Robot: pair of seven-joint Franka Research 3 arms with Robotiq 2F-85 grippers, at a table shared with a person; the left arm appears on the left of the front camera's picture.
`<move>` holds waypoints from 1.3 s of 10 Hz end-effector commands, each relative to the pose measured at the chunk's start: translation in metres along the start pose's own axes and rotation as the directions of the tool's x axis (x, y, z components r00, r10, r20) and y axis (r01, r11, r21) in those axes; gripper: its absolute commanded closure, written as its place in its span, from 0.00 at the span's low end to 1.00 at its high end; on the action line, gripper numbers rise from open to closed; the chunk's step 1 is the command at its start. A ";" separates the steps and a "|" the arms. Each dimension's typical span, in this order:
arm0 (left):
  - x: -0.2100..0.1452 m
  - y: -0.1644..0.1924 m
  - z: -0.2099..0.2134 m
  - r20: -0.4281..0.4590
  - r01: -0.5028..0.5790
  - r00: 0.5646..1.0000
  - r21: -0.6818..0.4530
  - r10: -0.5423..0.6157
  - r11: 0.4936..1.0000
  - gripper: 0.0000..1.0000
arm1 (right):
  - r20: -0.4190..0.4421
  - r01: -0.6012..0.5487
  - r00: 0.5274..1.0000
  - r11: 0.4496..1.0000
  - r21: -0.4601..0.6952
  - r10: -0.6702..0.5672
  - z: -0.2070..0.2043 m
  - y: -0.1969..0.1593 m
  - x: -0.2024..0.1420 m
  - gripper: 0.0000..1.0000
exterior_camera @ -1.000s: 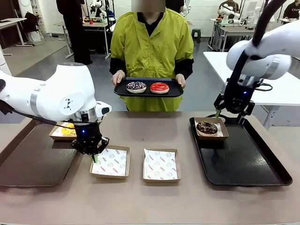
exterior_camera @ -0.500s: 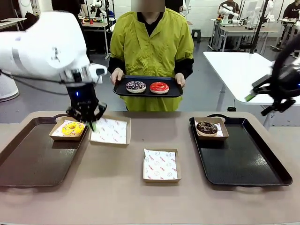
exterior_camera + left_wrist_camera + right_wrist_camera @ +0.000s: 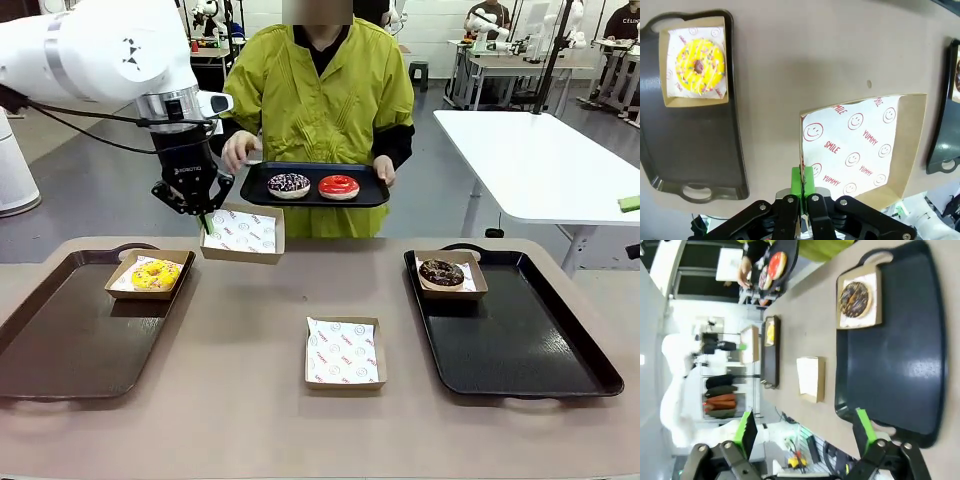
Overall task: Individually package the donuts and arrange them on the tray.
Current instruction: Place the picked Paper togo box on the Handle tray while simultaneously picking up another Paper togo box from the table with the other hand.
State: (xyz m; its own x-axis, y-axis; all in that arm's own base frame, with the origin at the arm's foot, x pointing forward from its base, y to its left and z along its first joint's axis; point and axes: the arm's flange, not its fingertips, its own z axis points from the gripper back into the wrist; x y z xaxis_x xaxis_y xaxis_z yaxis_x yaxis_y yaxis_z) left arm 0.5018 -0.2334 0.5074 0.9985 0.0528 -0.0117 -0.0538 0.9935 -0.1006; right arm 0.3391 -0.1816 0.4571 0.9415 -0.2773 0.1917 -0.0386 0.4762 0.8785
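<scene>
— Front view first: why is that paper-lined brown cardboard box (image 3: 243,232) hanging above the tan table (image 3: 260,420)?

— The left gripper (image 3: 203,215) has its fingers clenched on the box's side wall. From the left wrist view you can see the green pads (image 3: 797,182) pinching that wall at six o'clock. I'd guess it is presenting the box to the person, whose flat black hand-held tray (image 3: 370,195) is at one o'clock from it, so that a donut can go in.

— Which donuts are on that tray?

— The glossy red glazed donut (image 3: 339,186) and the chocolate donut with purple-white sprinkles (image 3: 289,184), side by side and not yet boxed. The yellow iced donut (image 3: 156,273) is boxed on the dark left tray (image 3: 60,350), at ten o'clock from the table's middle. The dark chocolate sprinkled donut (image 3: 441,271) is boxed on the black right tray (image 3: 540,350), at two o'clock.

— Which way do they point?

— Each donut lies flat with its hole upward, and as rings they have no long axis. The held box tips its open face toward us, its long side running nine to three.

— And the right gripper (image 3: 805,430)?

— In the right wrist view its fingers are spread wide with nothing between them. A second empty cardboard box (image 3: 343,352) lies on the table at five o'clock from the held one, probably for the other donut.
</scene>
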 end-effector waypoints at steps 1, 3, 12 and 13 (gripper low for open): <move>0.027 -0.007 0.000 -0.040 0.014 0.999 0.035 -0.013 0.999 1.00 | 0.034 0.005 0.999 0.994 0.109 -0.009 0.004 -0.033 -0.011 0.00; 0.044 -0.011 -0.010 -0.082 0.031 0.996 0.042 -0.028 0.999 1.00 | 0.022 0.019 1.000 0.989 0.149 -0.022 0.006 -0.056 -0.007 0.00; 0.033 -0.006 -0.016 -0.061 0.004 0.998 0.019 -0.003 1.000 1.00 | 0.019 0.034 0.999 0.992 0.118 -0.036 0.004 -0.056 -0.017 0.00; 0.033 -0.006 -0.016 -0.061 0.004 0.998 0.019 -0.003 1.000 1.00 | 0.019 0.034 0.999 0.992 0.118 -0.036 0.004 -0.056 -0.017 0.00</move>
State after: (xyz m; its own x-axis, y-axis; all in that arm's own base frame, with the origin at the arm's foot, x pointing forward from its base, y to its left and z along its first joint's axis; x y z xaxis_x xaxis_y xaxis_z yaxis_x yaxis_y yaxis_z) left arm 0.5407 -0.2416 0.4922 0.9957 0.0403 -0.0833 -0.0471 0.9955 -0.0817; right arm 0.3291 -0.2107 0.4057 0.9348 -0.3061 0.1802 -0.0572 0.3709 0.9269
